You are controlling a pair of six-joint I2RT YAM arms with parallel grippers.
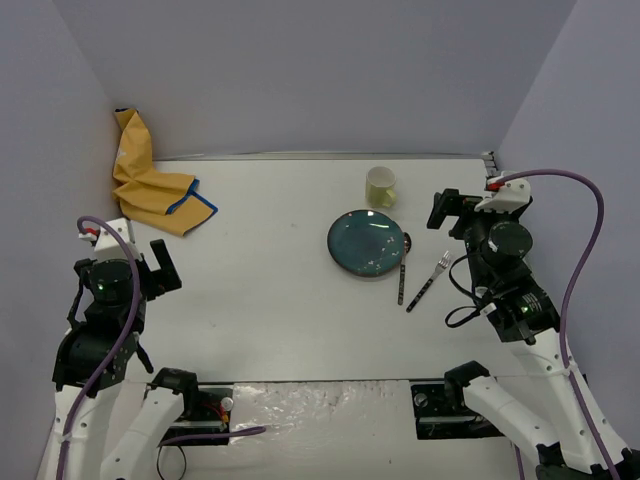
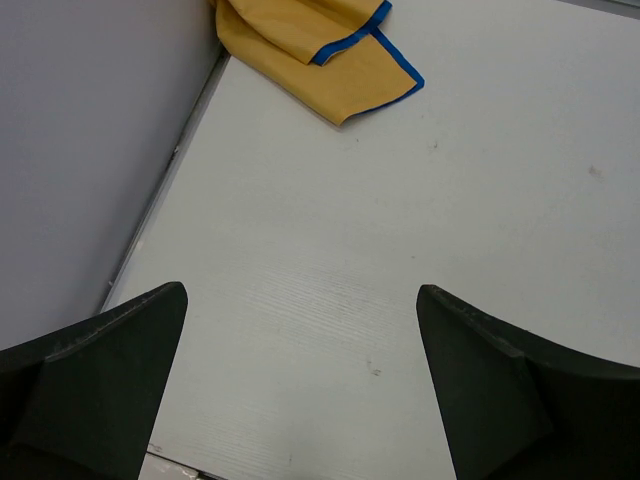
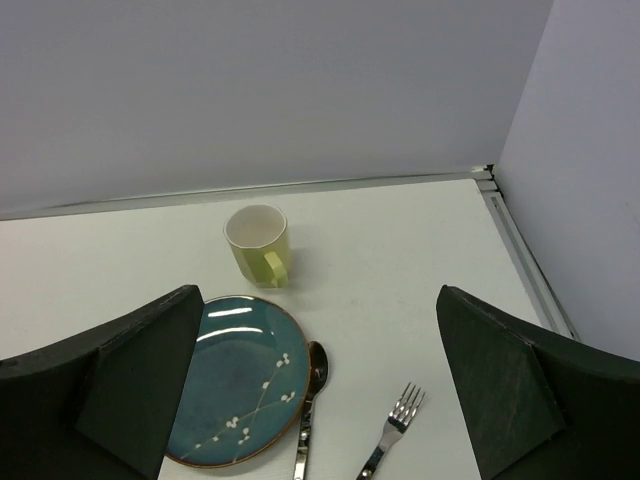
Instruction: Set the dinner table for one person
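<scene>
The white dinner table [image 1: 270, 290] holds a teal plate [image 1: 366, 244] with a white twig pattern right of centre. A spoon [image 1: 403, 266] lies against its right rim and a fork [image 1: 429, 280] lies slanted further right. A pale green mug [image 1: 381, 187] stands upright just behind the plate. The wrist view shows plate [image 3: 240, 375], spoon [image 3: 311, 400], fork [image 3: 393, 433] and mug [image 3: 258, 244]. My right gripper [image 1: 447, 212] is open and empty, to the right of the plate above the fork. My left gripper [image 1: 160, 268] is open and empty over bare table [image 2: 320, 300] at the left.
A crumpled orange-yellow cloth with blue edging [image 1: 150, 185] lies at the far left corner, partly up the wall; its edge shows in the left wrist view [image 2: 320, 50]. Grey walls enclose the table on three sides. A raised rail [image 3: 525, 260] runs along the table's right edge.
</scene>
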